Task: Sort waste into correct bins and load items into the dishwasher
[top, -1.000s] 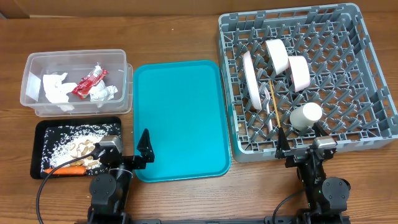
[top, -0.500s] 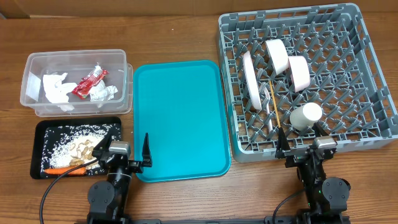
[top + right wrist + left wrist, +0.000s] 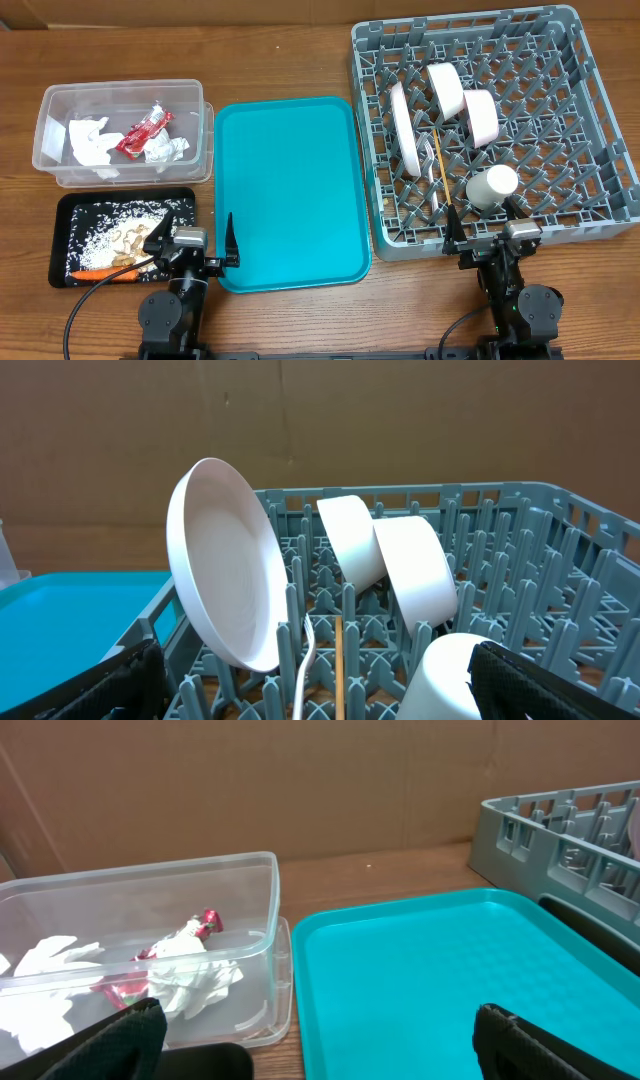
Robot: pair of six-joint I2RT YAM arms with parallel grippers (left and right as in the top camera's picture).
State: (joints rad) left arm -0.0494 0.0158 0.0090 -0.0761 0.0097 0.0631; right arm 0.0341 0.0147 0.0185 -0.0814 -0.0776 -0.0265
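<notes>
The clear tub [image 3: 55,100] at the left holds white napkins [image 3: 90,140] and the red wrapper [image 3: 145,128]. They also show in the left wrist view, napkins [image 3: 190,975] and wrapper [image 3: 205,920]. The black tray [image 3: 183,203] holds rice, beige bits and the carrot [image 3: 105,272]. The grey dish rack [image 3: 580,120] holds the plate [image 3: 405,125], two bowls [image 3: 447,90], the cup [image 3: 492,185], the fork [image 3: 432,165] and the chopstick [image 3: 443,170]. My left gripper [image 3: 195,245] is open and empty between the black tray and the teal tray. My right gripper [image 3: 485,228] is open and empty at the rack's front edge.
The teal serving tray [image 3: 290,180] lies bare between the bins and the rack. In the right wrist view the plate [image 3: 225,565], the bowls [image 3: 415,570] and the cup [image 3: 455,680] stand among the rack's pegs.
My left gripper has turned in place at the teal tray's front left corner and now points straight ahead. The right arm has not moved.
</notes>
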